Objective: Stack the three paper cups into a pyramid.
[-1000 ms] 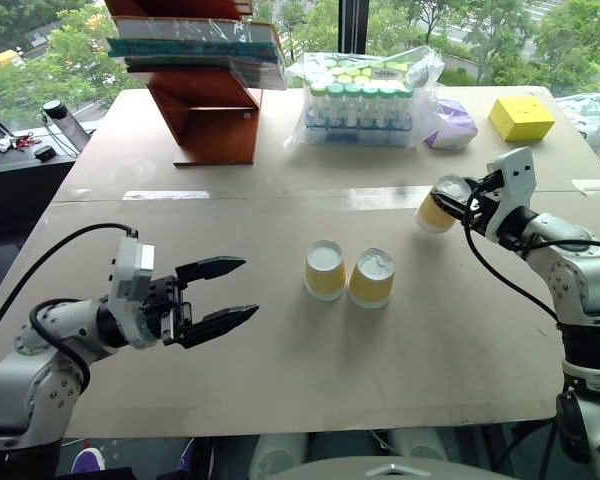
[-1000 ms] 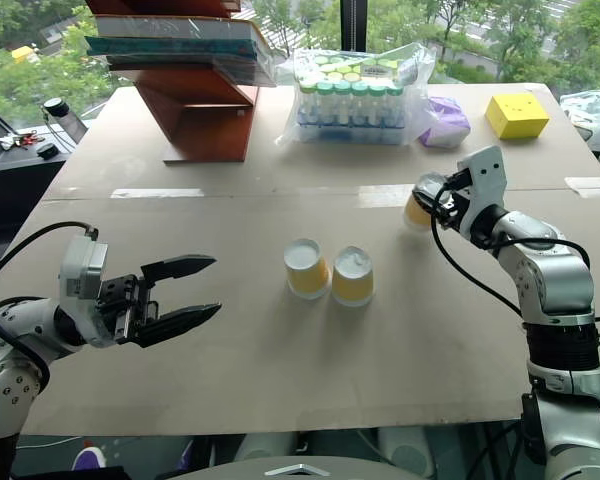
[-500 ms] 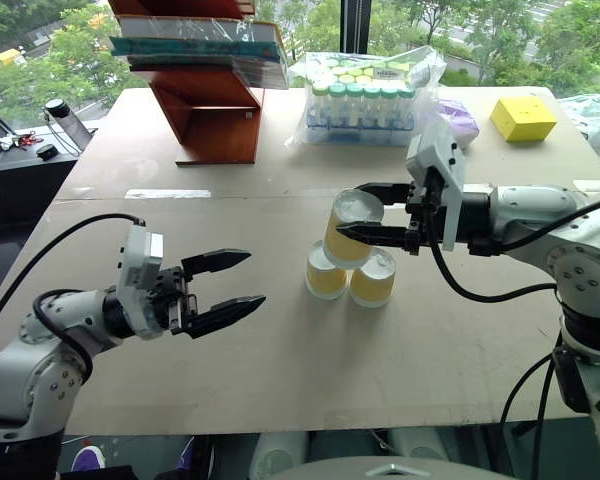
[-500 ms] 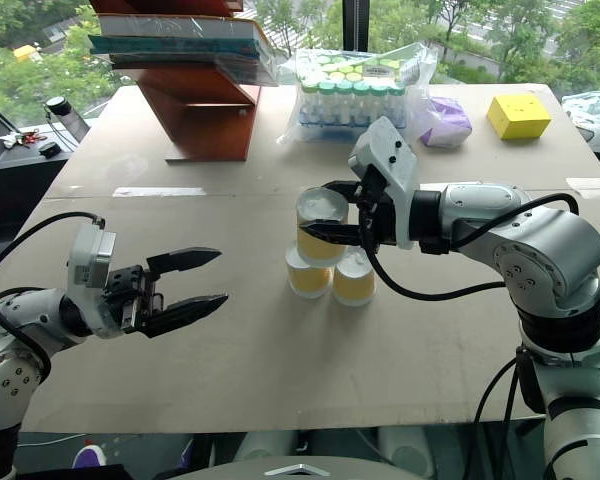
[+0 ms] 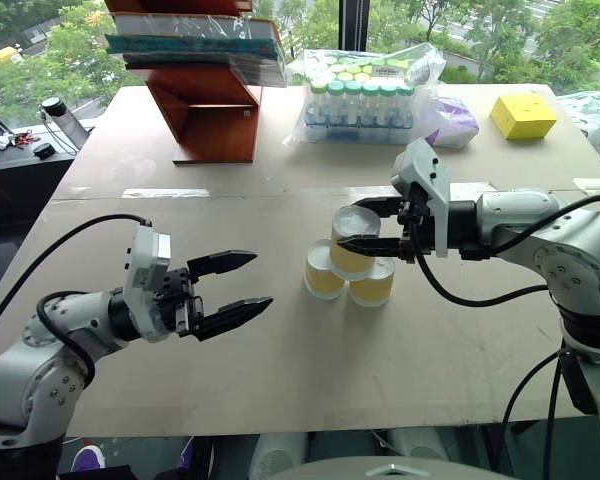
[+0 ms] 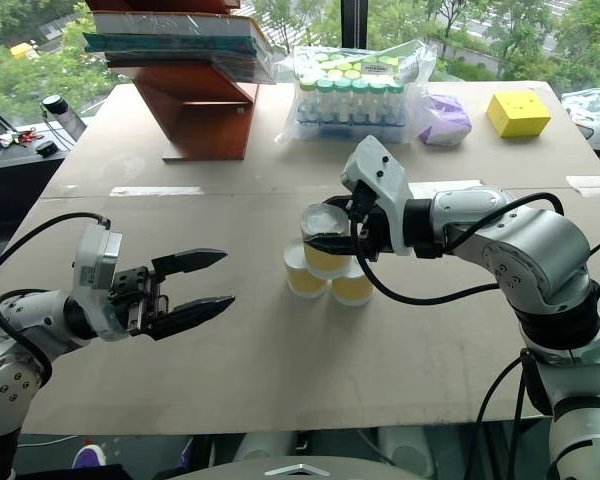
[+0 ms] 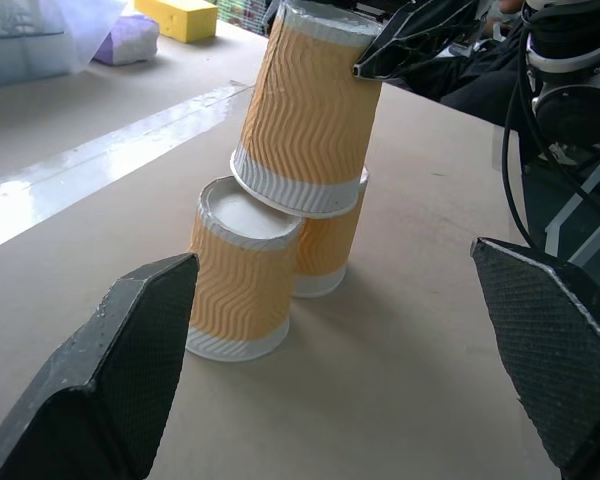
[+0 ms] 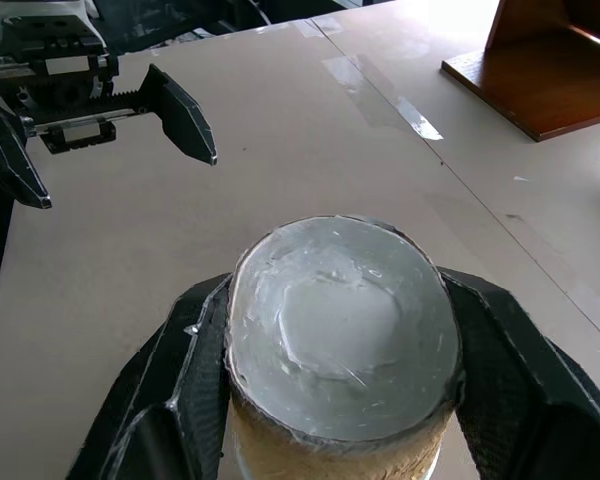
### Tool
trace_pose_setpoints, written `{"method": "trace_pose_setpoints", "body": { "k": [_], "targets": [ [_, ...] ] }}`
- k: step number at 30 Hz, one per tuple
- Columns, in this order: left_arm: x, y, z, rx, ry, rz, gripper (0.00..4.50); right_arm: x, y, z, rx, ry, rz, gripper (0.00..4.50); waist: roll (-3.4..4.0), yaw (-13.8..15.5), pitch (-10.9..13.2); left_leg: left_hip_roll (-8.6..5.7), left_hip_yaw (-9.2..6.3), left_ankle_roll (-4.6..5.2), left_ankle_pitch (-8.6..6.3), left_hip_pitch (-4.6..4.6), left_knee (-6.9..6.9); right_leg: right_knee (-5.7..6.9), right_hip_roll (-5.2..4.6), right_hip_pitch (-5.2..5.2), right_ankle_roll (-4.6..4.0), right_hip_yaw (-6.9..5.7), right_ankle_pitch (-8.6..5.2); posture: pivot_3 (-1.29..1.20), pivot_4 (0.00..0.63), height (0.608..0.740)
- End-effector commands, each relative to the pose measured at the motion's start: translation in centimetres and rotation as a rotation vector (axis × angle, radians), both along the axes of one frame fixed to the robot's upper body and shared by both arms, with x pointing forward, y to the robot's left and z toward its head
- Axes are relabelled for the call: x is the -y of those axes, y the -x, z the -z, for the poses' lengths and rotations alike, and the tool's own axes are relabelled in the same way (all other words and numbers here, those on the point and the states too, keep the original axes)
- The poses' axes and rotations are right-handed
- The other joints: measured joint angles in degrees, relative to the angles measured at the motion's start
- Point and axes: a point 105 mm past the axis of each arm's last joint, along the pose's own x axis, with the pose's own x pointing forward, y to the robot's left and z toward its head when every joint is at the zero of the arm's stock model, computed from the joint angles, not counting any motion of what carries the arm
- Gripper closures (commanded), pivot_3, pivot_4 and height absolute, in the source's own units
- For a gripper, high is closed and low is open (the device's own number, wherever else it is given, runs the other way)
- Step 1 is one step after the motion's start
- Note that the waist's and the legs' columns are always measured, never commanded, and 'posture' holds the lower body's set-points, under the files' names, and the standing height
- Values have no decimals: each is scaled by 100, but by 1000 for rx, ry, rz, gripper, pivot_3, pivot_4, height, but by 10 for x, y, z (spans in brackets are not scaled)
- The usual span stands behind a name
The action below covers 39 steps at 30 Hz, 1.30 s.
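The left tool (image 5: 234,290) hangs released over the desk (image 5: 400,360), jaws spread wide, pointing at the cups from well apart. Mid-desk, two cups (image 5: 323,276) (image 5: 375,288) stand upside down, touching, and the third cup (image 5: 352,240) sits tilted across their white bottoms. The right tool (image 5: 365,225) flanks that cup near its upper end, though whether it grips or has just let go I cannot tell. These thin ribbed paper cups look light, crushable and easily toppled, so I judge a gentle pinch on the ribbed wall best.
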Motion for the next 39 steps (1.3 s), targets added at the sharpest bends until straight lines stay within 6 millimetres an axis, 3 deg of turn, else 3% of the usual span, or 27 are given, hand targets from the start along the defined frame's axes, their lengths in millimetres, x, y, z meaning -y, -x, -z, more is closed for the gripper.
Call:
{"method": "trace_pose_setpoints", "body": {
  "k": [1,2,9,18,22,33,39],
  "targets": [
    [-1,3,-8,44,5,6,0,2,3,-4,27,5,-15,338,0,0,0,0,0,0,0,0,0,0,0,0,0,0,0,0,150,740],
    [-2,4,-9,45,10,2,0,3,3,-5,34,3,-11,145,0,0,0,0,0,0,0,0,0,0,0,0,0,-1,0,0,150,740],
    [-6,5,-12,61,13,-17,0,25,6,-23,113,-30,23,145,-1,31,0,0,-1,0,0,-3,0,-3,-1,0,0,-2,0,0,150,740],
    [-5,4,-37,118,101,-2,0,90,32,-38,168,-184,88,145,-5,34,0,-1,-1,0,0,-7,2,-3,-1,1,1,-3,0,0,150,740],
    [-6,2,-29,95,104,-2,0,113,47,-19,148,-155,154,145,-5,29,0,-1,0,0,0,-5,2,-3,2,3,1,-3,0,0,150,740],
    [-56,-1,53,-46,-13,-279,0,203,100,70,81,-30,417,145,-16,29,-8,-9,10,1,0,28,4,-4,7,31,2,5,-2,0,150,740],
    [-60,-1,79,-110,-54,-349,0,223,113,97,47,18,515,145,-18,31,-6,7,17,0,-1,92,1,-12,5,92,-18,16,-17,0,150,740]
  ]
}}
